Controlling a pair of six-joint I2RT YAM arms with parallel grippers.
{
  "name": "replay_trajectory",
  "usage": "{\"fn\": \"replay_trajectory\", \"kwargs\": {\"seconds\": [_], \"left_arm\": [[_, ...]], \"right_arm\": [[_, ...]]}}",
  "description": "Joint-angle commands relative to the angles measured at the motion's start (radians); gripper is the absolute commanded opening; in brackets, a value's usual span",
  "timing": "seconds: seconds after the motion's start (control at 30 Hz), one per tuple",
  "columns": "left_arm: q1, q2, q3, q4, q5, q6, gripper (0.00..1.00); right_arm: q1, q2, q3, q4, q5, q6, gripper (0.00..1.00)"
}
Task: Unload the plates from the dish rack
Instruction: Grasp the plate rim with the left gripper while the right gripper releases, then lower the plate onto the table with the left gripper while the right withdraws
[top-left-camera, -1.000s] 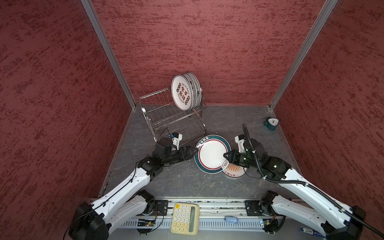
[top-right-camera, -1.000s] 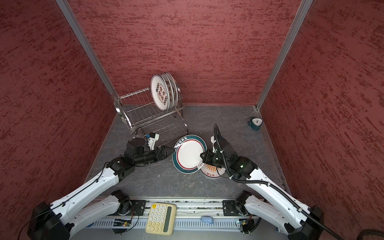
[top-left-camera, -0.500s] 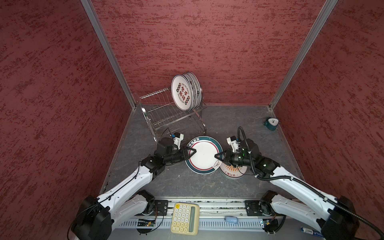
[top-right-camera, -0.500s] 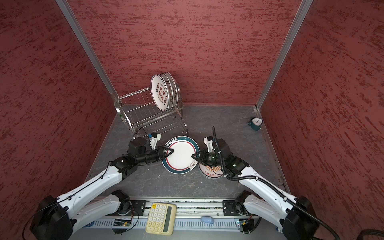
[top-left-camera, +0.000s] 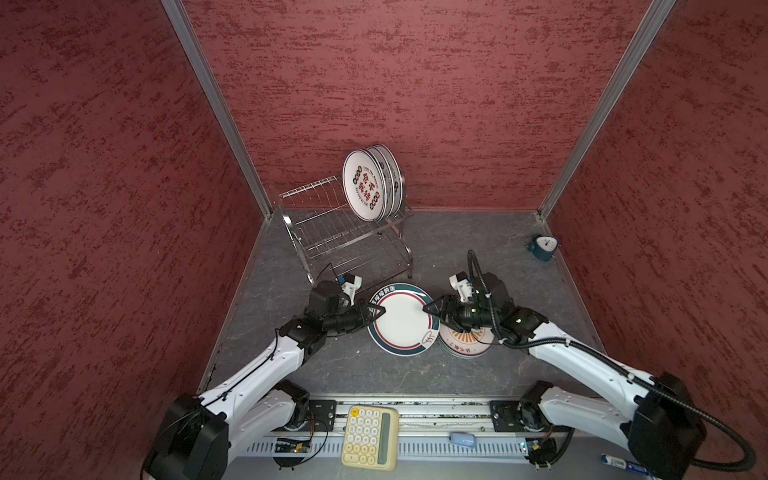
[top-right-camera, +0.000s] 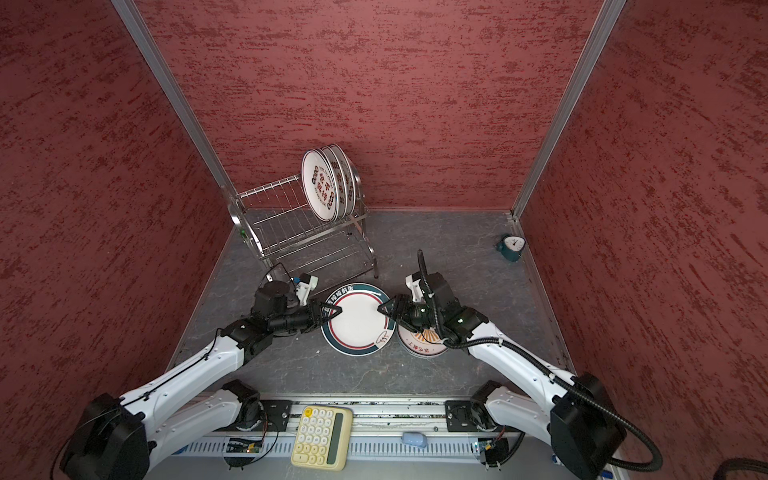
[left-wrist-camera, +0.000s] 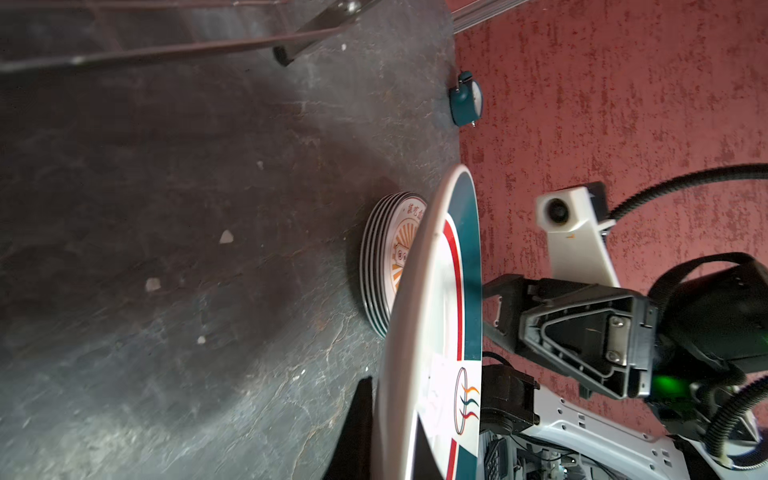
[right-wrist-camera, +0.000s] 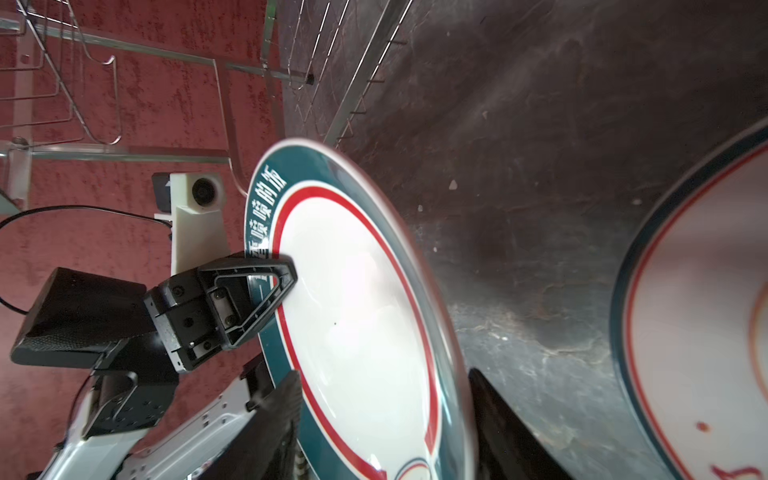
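A white plate with a dark teal rim band (top-left-camera: 401, 320) (top-right-camera: 357, 320) hangs between both arms, its right edge over a stack of orange sunburst plates (top-left-camera: 465, 343) (top-right-camera: 419, 343) on the table. My left gripper (top-left-camera: 376, 312) (left-wrist-camera: 390, 432) is shut on its left rim. My right gripper (top-left-camera: 432, 313) (right-wrist-camera: 386, 415) is open, its jaws straddling the right rim with a gap on either side. The dish rack (top-left-camera: 332, 232) (top-right-camera: 291, 232) stands at the back left. Several plates with red-black characters (top-left-camera: 365, 189) (top-right-camera: 322, 189) stand upright at the right end of its top shelf.
A teal alarm clock (top-left-camera: 542, 247) (left-wrist-camera: 465, 99) sits in the back right corner. Red walls close in three sides. A yellow calculator (top-left-camera: 369, 436) and a small blue object (top-left-camera: 461, 438) lie on the front rail.
The teal-rimmed plate has moved left from above the stack. My left gripper has shut on its left rim. My right gripper, shut on it before, has opened.
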Motion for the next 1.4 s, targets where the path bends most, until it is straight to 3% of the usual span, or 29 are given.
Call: {"fn": "replay_trajectory", "kwargs": {"seconds": [0.0,0.1,0.27,0.4,0.67,0.83,0.97,1.13,1.37], "left_arm": [[0.03,-0.059,-0.023,-0.146,0.024,0.053,0.0],[0.04,-0.086,-0.036,-0.219,0.006,0.082,0.0],[0.04,-0.064,-0.069,-0.206,-0.025,0.087,0.0],[0.033,-0.031,-0.07,-0.2,-0.069,0.097,0.0],[0.004,0.072,-0.072,-0.143,-0.13,0.088,0.0],[-0.041,0.124,-0.065,-0.128,-0.19,0.071,0.11],[-0.054,0.147,-0.058,-0.141,-0.215,0.075,0.21],[-0.052,0.157,-0.053,-0.178,-0.242,0.089,0.31],[-0.022,0.145,-0.05,-0.218,-0.246,0.105,0.49]], "right_arm": [[-0.014,-0.006,0.21,-0.299,0.302,-0.155,0.7],[-0.011,0.036,0.375,-0.469,0.511,-0.249,0.7],[0.029,0.154,0.653,-0.533,0.656,-0.389,0.67],[0.14,0.328,0.965,-0.618,0.796,-0.488,0.64],[0.275,0.66,1.526,-0.698,0.865,-0.612,0.62],[0.294,0.811,1.776,-0.707,0.88,-0.65,0.6],[0.298,0.862,1.856,-0.672,0.912,-0.673,0.6],[0.289,0.868,1.854,-0.593,1.011,-0.721,0.51],[0.191,0.885,1.857,-0.606,0.937,-0.698,0.43]]}}
